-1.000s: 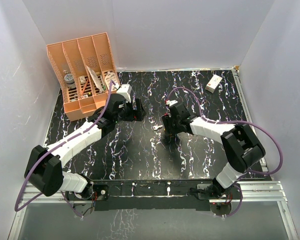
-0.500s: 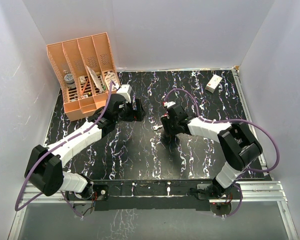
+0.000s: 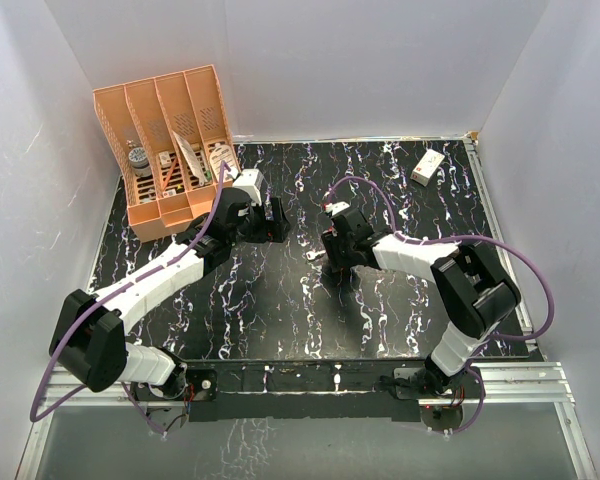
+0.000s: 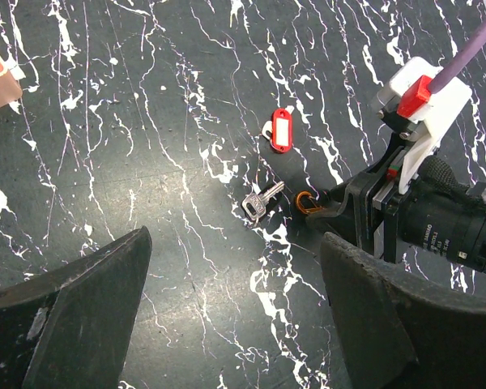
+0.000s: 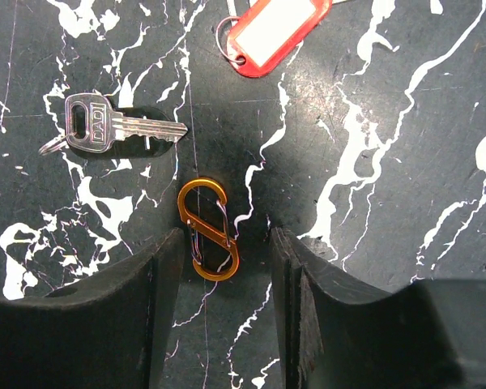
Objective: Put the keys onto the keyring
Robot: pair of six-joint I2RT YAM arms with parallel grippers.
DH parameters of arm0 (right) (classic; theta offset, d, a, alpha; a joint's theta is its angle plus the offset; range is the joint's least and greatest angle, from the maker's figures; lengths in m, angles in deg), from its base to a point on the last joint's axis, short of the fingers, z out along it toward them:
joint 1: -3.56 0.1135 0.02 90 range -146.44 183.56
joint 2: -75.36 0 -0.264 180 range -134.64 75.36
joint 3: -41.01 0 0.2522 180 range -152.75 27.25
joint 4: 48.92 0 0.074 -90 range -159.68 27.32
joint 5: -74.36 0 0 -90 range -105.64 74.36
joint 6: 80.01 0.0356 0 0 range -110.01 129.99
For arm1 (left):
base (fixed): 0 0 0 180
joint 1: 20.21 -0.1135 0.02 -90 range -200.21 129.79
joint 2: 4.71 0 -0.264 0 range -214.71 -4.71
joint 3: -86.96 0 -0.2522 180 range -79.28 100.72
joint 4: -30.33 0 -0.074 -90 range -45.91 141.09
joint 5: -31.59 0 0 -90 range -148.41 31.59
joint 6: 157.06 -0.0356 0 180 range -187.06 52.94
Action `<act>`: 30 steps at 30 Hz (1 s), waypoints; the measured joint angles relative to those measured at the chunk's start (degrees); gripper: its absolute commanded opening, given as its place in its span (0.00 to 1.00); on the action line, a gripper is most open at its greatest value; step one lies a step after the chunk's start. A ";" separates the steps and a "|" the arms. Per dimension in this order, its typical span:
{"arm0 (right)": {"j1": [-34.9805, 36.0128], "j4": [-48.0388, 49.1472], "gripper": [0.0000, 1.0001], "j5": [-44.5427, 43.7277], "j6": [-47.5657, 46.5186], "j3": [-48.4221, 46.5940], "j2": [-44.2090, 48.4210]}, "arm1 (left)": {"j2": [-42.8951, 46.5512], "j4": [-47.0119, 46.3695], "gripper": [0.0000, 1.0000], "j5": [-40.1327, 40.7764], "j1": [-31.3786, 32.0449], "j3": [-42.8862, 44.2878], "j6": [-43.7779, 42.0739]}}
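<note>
Gold-orange S-shaped wire keyring (image 5: pixel 209 231) is lying flat on the black marbled table (image 5: pixel 373 97), its lower end between the spread fingers of the right gripper (image 5: pixel 225 251), not pinched. Silver key (image 5: pixel 117 126) sits just beside it, red-tagged key (image 5: pixel 273 31) further off. Left gripper (image 4: pixel 235 324) hovers wide apart.

red-tagged key (image 5: pixel 271 32) cut by top edge, keyring (image 4: pixel 305 200) half hidden behind right hand (image 4: pixel 327 209)
</note>
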 measured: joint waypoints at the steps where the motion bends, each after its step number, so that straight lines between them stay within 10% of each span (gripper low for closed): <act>1: 0.04 0.02 0.44 -0.02 -0.04 0.00 0.00 | 0.00 0.00 0.83 0.00 0.00 0.00 0.00; 30: 0.79 -0.17 0.35 -3.13 0.74 -2.56 -2.40 | -0.79 0.00 0.83 0.42 0.04 0.00 -0.04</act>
